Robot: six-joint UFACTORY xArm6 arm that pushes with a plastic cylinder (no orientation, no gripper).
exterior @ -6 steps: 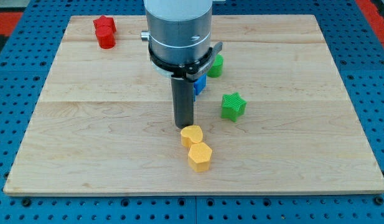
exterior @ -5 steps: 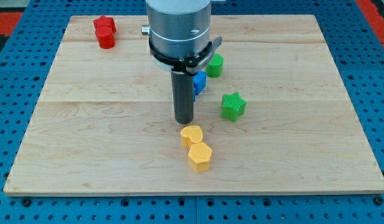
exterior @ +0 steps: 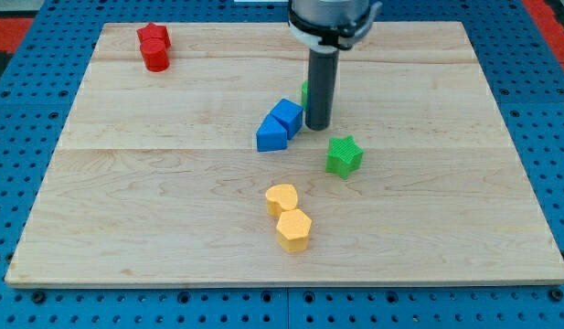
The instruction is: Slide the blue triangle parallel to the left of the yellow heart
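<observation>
The blue triangle (exterior: 271,134) lies near the board's middle, touching a blue cube (exterior: 286,116) at its upper right. The yellow heart (exterior: 282,197) lies below them, toward the view's bottom, with a yellow hexagon (exterior: 293,229) touching its lower side. My tip (exterior: 318,125) stands just right of the blue cube, above and to the right of the blue triangle, and well above the yellow heart.
A green star (exterior: 344,154) lies right of my tip and below it. A green block (exterior: 306,91) is mostly hidden behind the rod. Two red blocks (exterior: 154,46) sit at the top left of the wooden board (exterior: 126,201).
The rod has moved up and to the right, away from the yellow heart, to the right side of the blue cube. The blue blocks now show in full.
</observation>
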